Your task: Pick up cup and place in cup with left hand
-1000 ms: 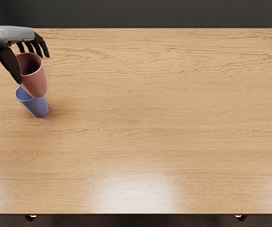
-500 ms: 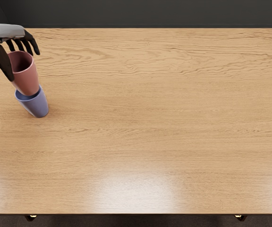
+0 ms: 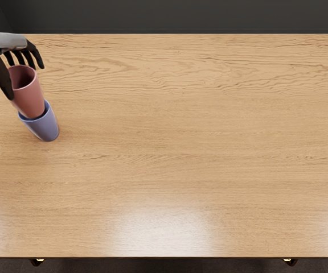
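Head view, landmark: the blue cup (image 3: 45, 126) stands on the table (image 3: 181, 148), mouth up; it has not shifted over the last second.
Pink cup: directly over the blue cup, its base now within the blue rim, most of its body above it. Its own mouth faces up, and its wall runs roughly in line with the blue one.
Pink cup's point: (image 3: 28, 96) on the outer wall.
Left hand (image 3: 7, 44): above the blue cup and toward its far side, pinching the pink cup near the top, thumb on one side and the other fingers curled over the far side of the rim.
Just changed: a second ago the pink cup overlapped the blue cup's mouth from higher up and farther right; it has since come across to the left, and over the last half second it has sunk a little into the opening.
Meaning for the task: the aligning looks done and the insertion seems to be starting; the nesting is not complete.
Next move: probably to lower straight along the blue cup's axis, then let go once the pink cup seats.
Risk: a sideways push could catch the blue rim and tip or drag the blue cup; an early release might leave the pink cup crooked.
Contact between walls: cannot tell.
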